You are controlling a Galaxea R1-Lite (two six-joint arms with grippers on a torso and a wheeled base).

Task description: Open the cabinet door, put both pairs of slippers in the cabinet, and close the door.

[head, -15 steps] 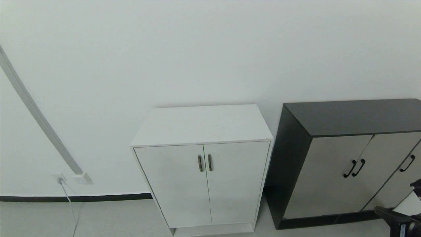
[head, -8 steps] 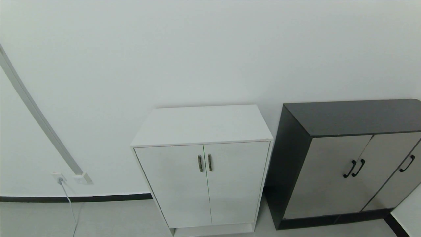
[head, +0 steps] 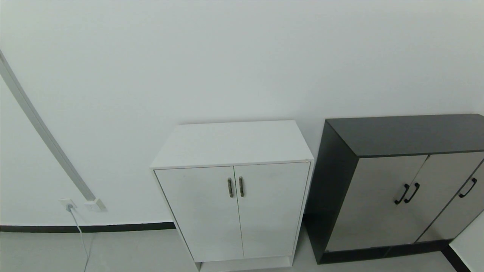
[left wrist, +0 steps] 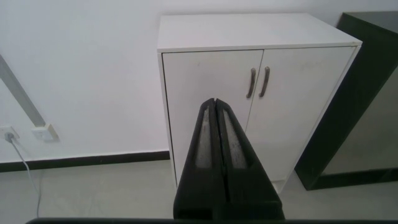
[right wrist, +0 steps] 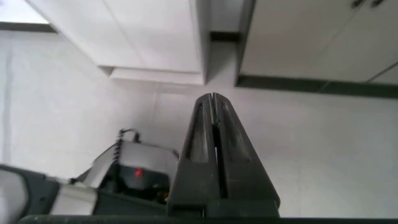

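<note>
While both of its doors sit shut, the white cabinet (head: 232, 189) stands against the wall, plain-fronted, with two slim vertical handles (head: 230, 187) side by side at the centre seam; the head view takes in its flat top, a black cabinet (head: 397, 177) just to its right, and a wall socket (head: 68, 205) with a trailing cable to its left; the left gripper (left wrist: 215, 102) hangs in front of the white cabinet, jaws pressed together on nothing; the right gripper (right wrist: 213, 98), likewise closed and empty, points down at the floor (right wrist: 323, 149) before the white cabinet's base.
</note>
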